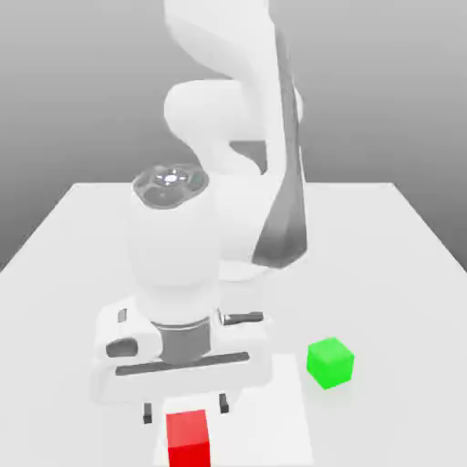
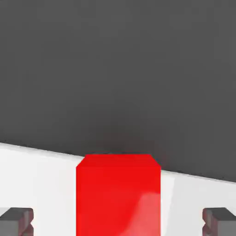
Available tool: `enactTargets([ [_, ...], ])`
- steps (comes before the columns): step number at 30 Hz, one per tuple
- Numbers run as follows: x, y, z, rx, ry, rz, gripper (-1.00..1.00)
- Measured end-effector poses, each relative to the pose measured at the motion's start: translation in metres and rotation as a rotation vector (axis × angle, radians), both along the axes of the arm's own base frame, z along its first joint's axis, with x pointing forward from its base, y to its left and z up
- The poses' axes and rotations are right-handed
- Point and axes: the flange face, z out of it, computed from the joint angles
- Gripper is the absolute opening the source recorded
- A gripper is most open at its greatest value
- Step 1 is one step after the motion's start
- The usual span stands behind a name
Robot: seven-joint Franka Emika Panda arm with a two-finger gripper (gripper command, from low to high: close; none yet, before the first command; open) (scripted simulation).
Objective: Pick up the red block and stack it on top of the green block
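Red block (image 2: 118,193) sits just below your gripper's (image 1: 185,409) wide-open jaws, still to be grasped; green block (image 1: 330,362) waits nearby on the desk (image 1: 383,237).

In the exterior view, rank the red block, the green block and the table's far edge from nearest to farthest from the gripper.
1. Red block: directly below the open gripper, not yet between its fingers.
2. Green block: on the table off to the exterior view's right, apart from the gripper.
3. Table's far edge: behind the arm, clearly farthest.
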Motion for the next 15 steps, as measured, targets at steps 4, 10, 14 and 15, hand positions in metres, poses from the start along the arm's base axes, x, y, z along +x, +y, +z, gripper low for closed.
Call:
enactTargets([
  [4,-0.001,0.0,-0.009,0.0,0.001,0.0,-1.0],
  [10,0.0,0.0,0.012,0.0,0.001,0.001,-1.0],
  [14,-0.01,0.024,0.054,0.01,0.003,0.062,-1.0],
  [15,-0.018,0.044,0.059,0.016,0.004,0.117,-1.0],
])
